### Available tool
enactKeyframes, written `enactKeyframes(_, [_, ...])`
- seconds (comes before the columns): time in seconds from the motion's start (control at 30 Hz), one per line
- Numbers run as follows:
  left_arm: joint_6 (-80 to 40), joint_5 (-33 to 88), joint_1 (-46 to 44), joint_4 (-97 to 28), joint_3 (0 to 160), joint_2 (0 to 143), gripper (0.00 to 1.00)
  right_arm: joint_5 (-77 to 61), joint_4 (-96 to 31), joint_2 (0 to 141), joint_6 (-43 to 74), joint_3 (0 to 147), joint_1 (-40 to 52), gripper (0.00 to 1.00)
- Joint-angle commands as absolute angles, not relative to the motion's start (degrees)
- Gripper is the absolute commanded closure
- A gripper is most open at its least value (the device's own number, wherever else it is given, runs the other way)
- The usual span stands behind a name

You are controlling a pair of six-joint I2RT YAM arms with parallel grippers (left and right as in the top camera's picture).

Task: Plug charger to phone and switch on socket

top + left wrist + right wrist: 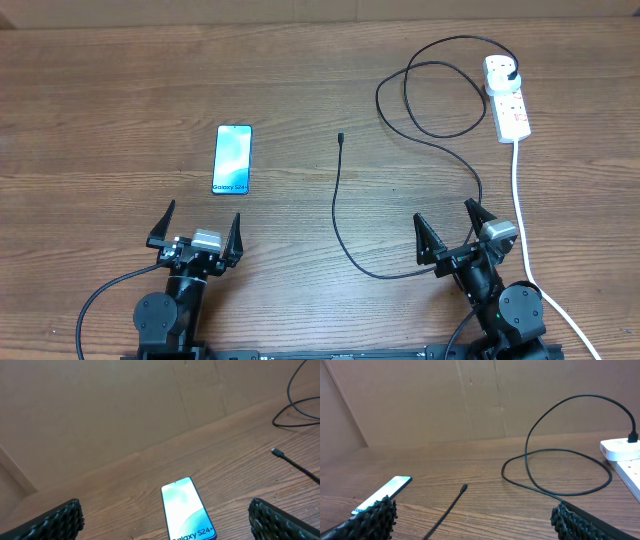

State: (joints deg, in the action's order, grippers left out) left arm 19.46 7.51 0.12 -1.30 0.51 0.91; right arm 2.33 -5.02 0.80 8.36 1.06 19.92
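While the phone (232, 159) is lying on the worktop (100, 100), I am seeing my left tool (205, 209) and right tool (443, 210) spread wide, empty — charger (336, 200) sitting plugged in the socket (508, 98).

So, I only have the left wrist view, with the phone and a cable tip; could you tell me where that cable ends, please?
Observer: The charger loops off to the right, and its plug sits in the socket at the far right.
Operator: Thank you. Is the right gripper holding anything?
Observer: No, the right gripper is open and empty, with the cable running past it.
Operator: And is my gripper touching the phone?
Observer: No, the left gripper is open just short of the near end of the phone, with bare wood between them.
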Motion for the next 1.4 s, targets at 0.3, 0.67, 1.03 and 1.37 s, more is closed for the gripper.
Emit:
enactKeyframes(0.3, [9.37, 8.21, 0.40, -1.45, 0.30, 0.25, 0.00, 2.28, -4.64, 0.16, 8.47, 0.47, 20.18, 0.00])
enactKeyframes(0.67, [6.26, 5.98, 0.40, -4.29, 4.36, 0.54, 0.00, 2.28, -4.67, 0.16, 8.47, 0.47, 20.18, 0.00])
enactKeyframes(1.03, [5.78, 6.33, 0.40, -10.85, 18.15, 14.63, 0.00, 2.28, -4.64, 0.16, 8.47, 0.47, 20.18, 0.00])
enactKeyframes(1.37, [5.54, 10.20, 0.40, -24.49, 41.71, 41.63, 0.00, 2.28, -4.64, 0.16, 8.47, 0.47, 20.18, 0.00])
